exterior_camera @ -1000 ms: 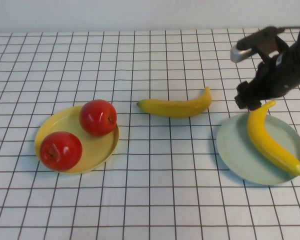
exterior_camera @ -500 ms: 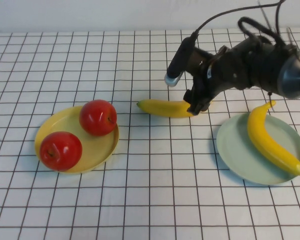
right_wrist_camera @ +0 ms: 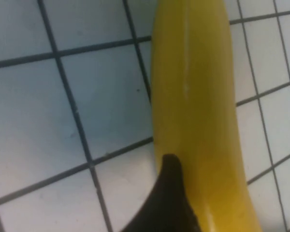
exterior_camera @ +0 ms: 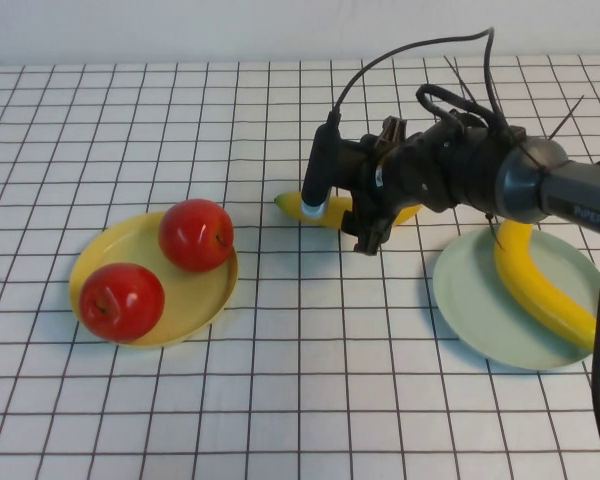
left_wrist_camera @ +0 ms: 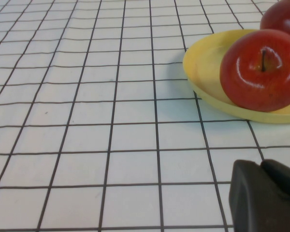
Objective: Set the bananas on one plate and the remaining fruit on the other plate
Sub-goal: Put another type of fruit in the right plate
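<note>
The right tool (exterior_camera: 352,222) is held low over the banana (exterior_camera: 298,209) lying on the table (exterior_camera: 300,400), its fingers spread to either side of the fruit. A second banana (exterior_camera: 540,290) is seen on the blue-green plate (exterior_camera: 470,300). Both apples (exterior_camera: 196,235) are set on the yellow plate (exterior_camera: 195,305). The left tool (left_wrist_camera: 266,198), pressed together, is parked near that plate.

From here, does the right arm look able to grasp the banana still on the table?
Probably yes. The right end effector hangs open right over the loose banana, nothing lies between them, and the left end effector sits shut, far off by the yellow plate.
</note>
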`<action>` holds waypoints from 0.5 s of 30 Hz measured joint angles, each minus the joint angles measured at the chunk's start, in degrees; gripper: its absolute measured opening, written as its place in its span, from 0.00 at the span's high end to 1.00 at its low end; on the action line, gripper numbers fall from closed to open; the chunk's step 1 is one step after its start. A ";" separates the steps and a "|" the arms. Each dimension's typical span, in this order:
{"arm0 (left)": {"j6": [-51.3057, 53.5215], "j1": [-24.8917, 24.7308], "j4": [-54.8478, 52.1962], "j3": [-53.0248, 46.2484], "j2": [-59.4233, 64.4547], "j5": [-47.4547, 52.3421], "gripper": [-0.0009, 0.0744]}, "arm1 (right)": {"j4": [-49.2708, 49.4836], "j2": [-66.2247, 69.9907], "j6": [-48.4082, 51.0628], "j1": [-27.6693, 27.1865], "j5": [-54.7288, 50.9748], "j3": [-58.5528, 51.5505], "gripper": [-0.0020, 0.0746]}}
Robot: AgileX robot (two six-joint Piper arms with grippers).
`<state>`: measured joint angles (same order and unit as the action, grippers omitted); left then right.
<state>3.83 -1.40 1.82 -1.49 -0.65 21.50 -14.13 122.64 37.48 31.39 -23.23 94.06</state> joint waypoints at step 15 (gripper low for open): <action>0.00 0.00 0.00 0.00 0.00 0.00 0.99 | 1.03 2.69 1.52 0.00 1.84 0.04 0.28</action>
<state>3.83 -1.40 1.82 -1.49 -0.65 21.50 -13.10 125.33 39.00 31.39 -21.39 94.10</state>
